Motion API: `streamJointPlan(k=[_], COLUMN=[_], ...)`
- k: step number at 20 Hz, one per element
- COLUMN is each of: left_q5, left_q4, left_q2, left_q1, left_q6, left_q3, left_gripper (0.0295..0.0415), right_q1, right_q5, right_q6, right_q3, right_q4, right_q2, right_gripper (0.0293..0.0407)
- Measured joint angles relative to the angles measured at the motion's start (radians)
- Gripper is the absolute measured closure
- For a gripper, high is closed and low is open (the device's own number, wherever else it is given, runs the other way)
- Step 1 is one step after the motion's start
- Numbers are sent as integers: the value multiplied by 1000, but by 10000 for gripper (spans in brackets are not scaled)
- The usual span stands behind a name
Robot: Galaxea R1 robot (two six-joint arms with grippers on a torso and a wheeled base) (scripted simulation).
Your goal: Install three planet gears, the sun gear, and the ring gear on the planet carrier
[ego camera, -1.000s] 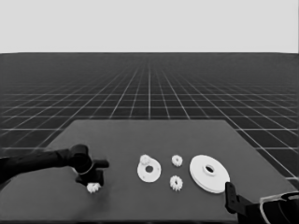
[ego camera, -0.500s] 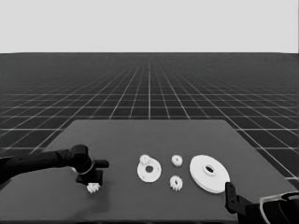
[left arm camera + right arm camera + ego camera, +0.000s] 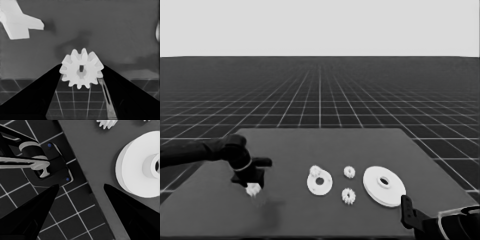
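One small white toothed gear (image 3: 81, 72) sits pinched between my left gripper (image 3: 252, 186) fingers, well left of the smaller white round part (image 3: 319, 181). Probably light, stiff, slippery; grip across opposite teeth.

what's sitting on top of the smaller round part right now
One small gear rests on the smaller round part, at its far left edge. The rest of its top is bare around the hole. Whatever lies under that gear is covered.

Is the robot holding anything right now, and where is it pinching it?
Yes. The left gripper pinches a small gear by its toothed edge, one finger on each side. The right gripper holds nothing.
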Motion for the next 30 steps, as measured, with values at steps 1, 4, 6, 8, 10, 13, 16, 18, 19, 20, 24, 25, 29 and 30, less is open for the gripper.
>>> streamJointPlan(k=[1, 4, 6, 8, 10, 13, 16, 18, 19, 20, 24, 25, 29, 30], left_q5=[1, 80, 77, 72, 70, 63, 43, 39, 38, 37, 36, 36, 36, 36], left_q4=[-2, 0, -9, -11, -12, 59, 137, 149, 152, 153, 155, 155, 155, 155], left_q2=[0, 420, 630, 696, 717, 731, 743, 746, 746, 746, 747, 747, 747, 747], left_q1=[-1, -18, -22, -23, -23, 44, 130, 140, 143, 145, 147, 147, 147, 147], left_q6=[0, -346, -346, -326, -317, -290, -252, -245, -243, -242, -241, -241, -241, -241], left_q3=[0, -113, -284, -364, -395, -436, -492, -503, -505, -507, -509, -509, -509, -509], left_gripper=[398, 398, 398, 398, 398, 398, 398, 398, 398, 398, 339, 330, 326, 326], right_q1=[0, 0, 0, 0, 0, 0, 0, 0, 0, 0, 0, 0, 0, 0], right_q5=[0, 0, 0, 0, 0, 0, 0, 0, 0, 0, 0, 0, 0, 0], right_q6=[0, 0, 0, 0, 0, 0, 0, 0, 0, 0, 0, 0, 0, 0], right_q3=[0, 0, 0, 0, 0, 0, 0, 0, 0, 0, 0, 0, 0, 0], right_q4=[0, 0, 0, 0, 0, 0, 0, 0, 0, 0, 0, 0, 0, 0], right_q2=[0, 0, 0, 0, 0, 0, 0, 0, 0, 0, 0, 0, 0, 0], right_gripper=[315, 315, 315, 315, 315, 315, 315, 315, 315, 315, 315, 315, 315, 315])
